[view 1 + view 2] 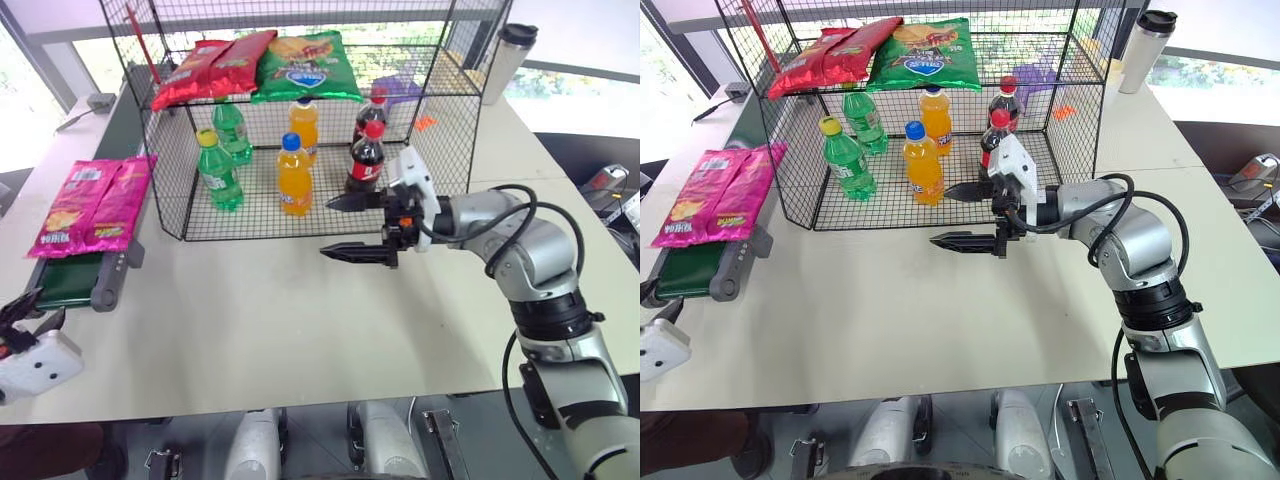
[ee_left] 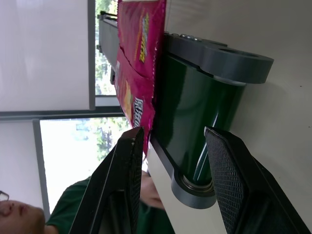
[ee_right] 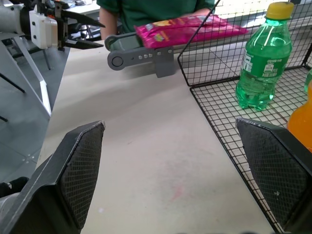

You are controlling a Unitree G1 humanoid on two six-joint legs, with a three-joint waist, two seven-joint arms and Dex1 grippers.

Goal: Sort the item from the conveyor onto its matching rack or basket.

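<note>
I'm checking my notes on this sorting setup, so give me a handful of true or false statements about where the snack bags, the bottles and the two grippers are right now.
1. The magenta-pink snack bag lies on the green conveyor. True.
2. The right gripper is shut on an orange soda bottle. False: its fingers stand wide apart with nothing between them, over the table in front of the wire-mesh tray.
3. The red chip bags and the green chip bag lie on the upper wire shelf. True.
4. The left gripper holds the pink bag. False: it is open, short of the conveyor's near end.
5. The tray holds only green bottles. False: there are also orange bottles and cola bottles.
</note>
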